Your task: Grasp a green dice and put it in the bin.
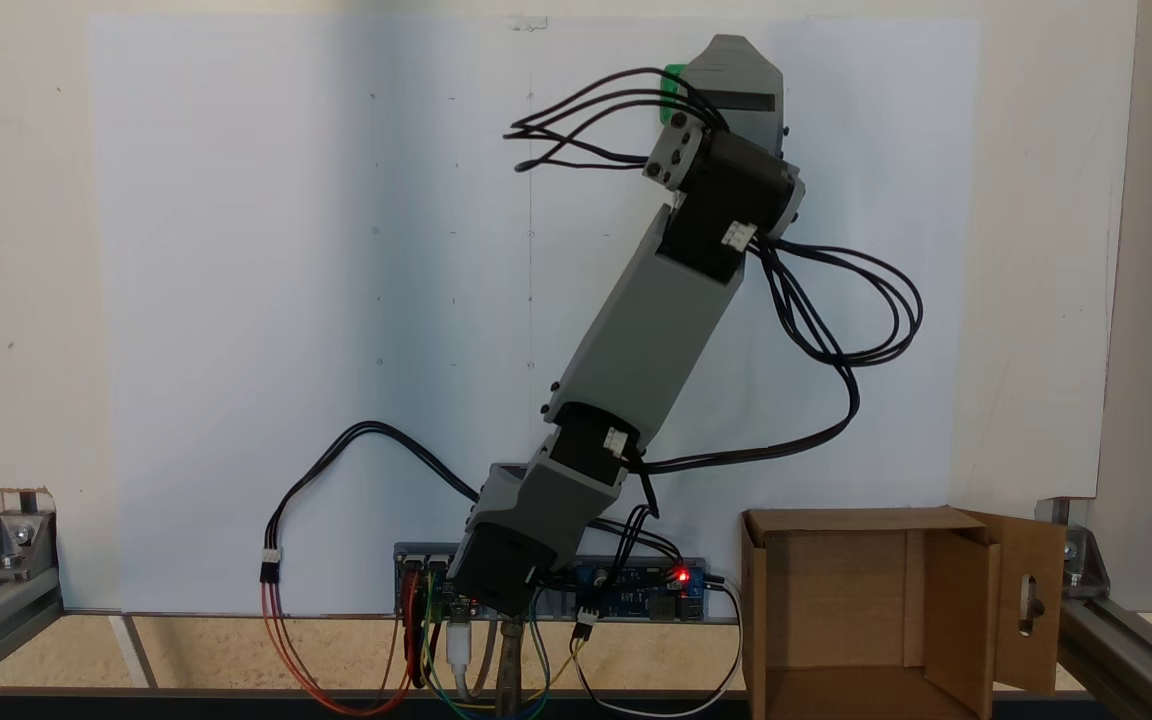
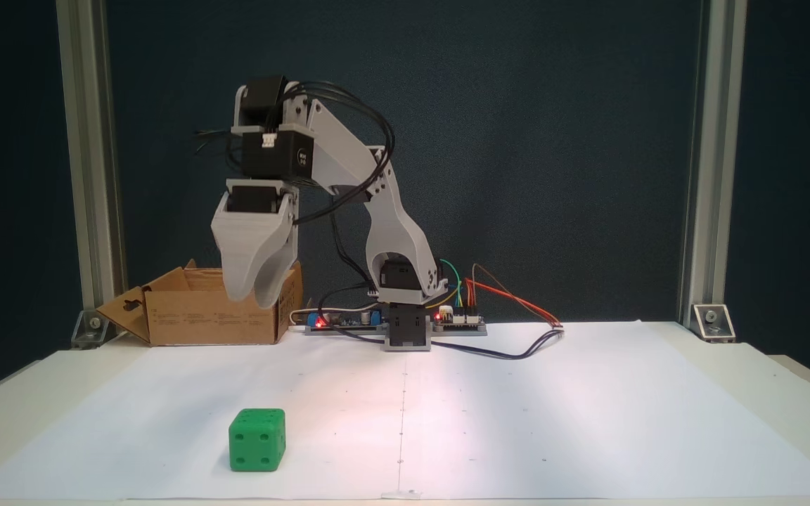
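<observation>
Overhead, the hand [image 2: 259, 299] hangs empty with its jaws overlapping, so its opening cannot be told. Below and toward the camera sits the green dice [image 2: 257, 440]; the bin [image 2: 215, 316] stands just behind.

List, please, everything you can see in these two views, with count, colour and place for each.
Dice: one, green, on the white paper near the front edge, apart from the gripper.
Bin: one, brown cardboard, flaps open, beside the arm's base at the table edge.
Paper: white sheets, covering the table.
Circuit board: one, blue with a red light, at the arm's base.
Wires: red, orange, green and yellow, running from the board.
Frame posts: two, grey metal, at the table's back corners.
Arm: one, grey with black motors and cables.
Gripper: one, pale grey, raised above the table, holding nothing.
</observation>
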